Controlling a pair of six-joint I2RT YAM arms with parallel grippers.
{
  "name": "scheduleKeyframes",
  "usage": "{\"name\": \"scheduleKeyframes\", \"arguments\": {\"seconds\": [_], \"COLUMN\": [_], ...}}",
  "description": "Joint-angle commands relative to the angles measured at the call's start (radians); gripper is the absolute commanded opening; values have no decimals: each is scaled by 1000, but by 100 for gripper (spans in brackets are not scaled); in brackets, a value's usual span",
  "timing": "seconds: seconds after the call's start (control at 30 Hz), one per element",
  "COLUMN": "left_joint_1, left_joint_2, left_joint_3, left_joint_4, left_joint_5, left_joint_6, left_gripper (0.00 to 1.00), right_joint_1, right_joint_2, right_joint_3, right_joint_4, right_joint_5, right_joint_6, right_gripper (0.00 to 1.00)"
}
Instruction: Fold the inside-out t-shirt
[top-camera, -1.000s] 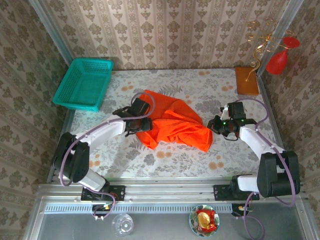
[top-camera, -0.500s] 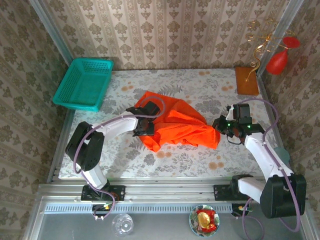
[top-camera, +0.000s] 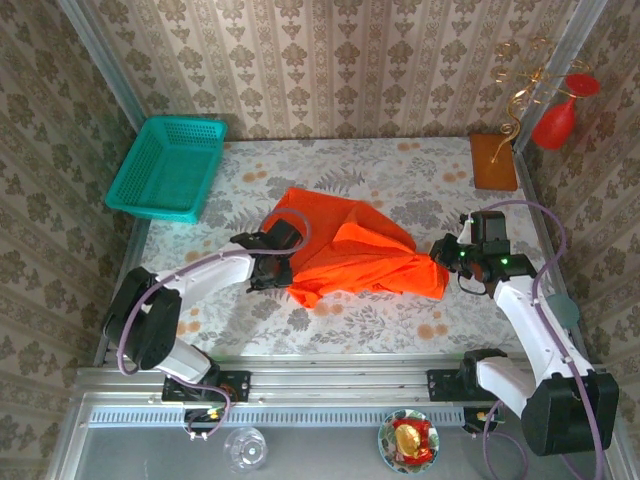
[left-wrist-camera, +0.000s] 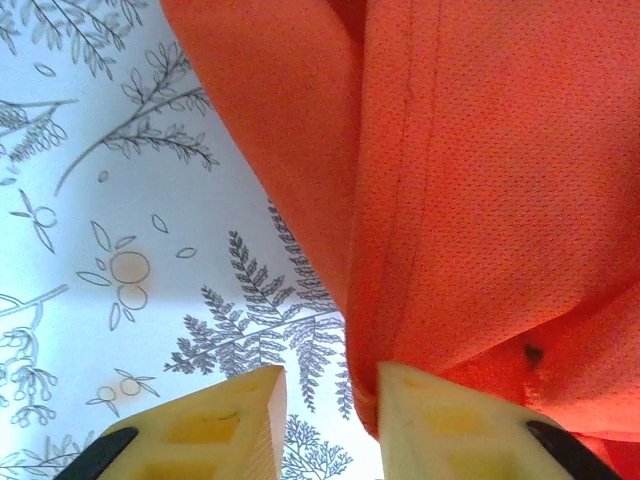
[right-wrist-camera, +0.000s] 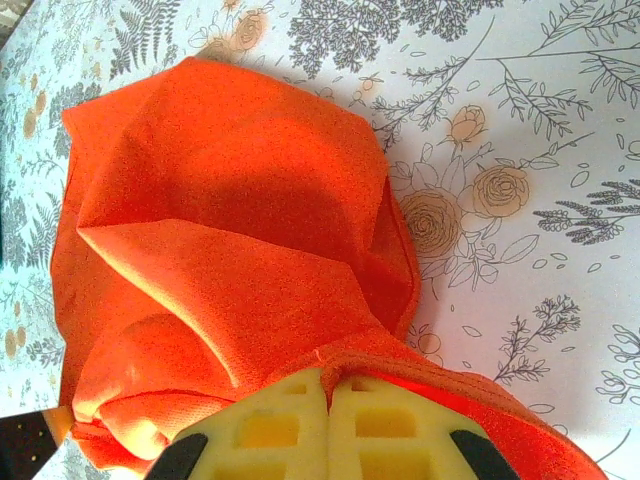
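The inside-out t-shirt (top-camera: 350, 255), bright orange-red and wrinkled, lies bunched across the middle of the floral table. My right gripper (top-camera: 447, 258) is at its right end. In the right wrist view the right gripper (right-wrist-camera: 328, 398) is shut, with a hem of the t-shirt (right-wrist-camera: 240, 230) pinched between the yellow pads. My left gripper (top-camera: 272, 268) sits at the shirt's left edge. In the left wrist view the left gripper (left-wrist-camera: 332, 400) has its jaws apart with tablecloth showing in the gap. The edge of the t-shirt (left-wrist-camera: 480, 180) hangs against the inner side of the right finger (left-wrist-camera: 445, 420).
A teal basket (top-camera: 168, 165) stands at the back left corner. A flat brown block (top-camera: 493, 160) lies at the back right, and a red vase (top-camera: 560, 118) with gold curls stands beyond it. A glass (top-camera: 245, 450) and a bowl (top-camera: 408, 442) sit below the near rail.
The right gripper has pulled the shirt's right end further right, stretching the cloth wider. The left gripper has slid toward me along the shirt's left edge, and its jaws have narrowed.
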Motion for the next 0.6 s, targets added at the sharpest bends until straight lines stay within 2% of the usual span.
{"name": "scheduleKeyframes", "arguments": {"seconds": [0.0, 0.2, 0.4, 0.57], "left_joint_1": [18, 73, 81, 65], "left_joint_2": [-41, -97, -78, -96], "left_joint_3": [-33, -123, -160, -199], "left_joint_4": [62, 241, 272, 304], "left_joint_5": [60, 220, 293, 336], "left_joint_6": [-38, -122, -144, -175], "left_gripper": [29, 31, 39, 35], "right_joint_1": [-2, -1, -2, -2], "right_joint_2": [-22, -29, -27, -20], "right_joint_3": [-8, -6, -2, -1], "right_joint_4": [-28, -27, -27, -28], "right_joint_5": [15, 2, 2, 4], "right_joint_6": [5, 13, 12, 13], "right_gripper": [0, 0, 0, 0]}}
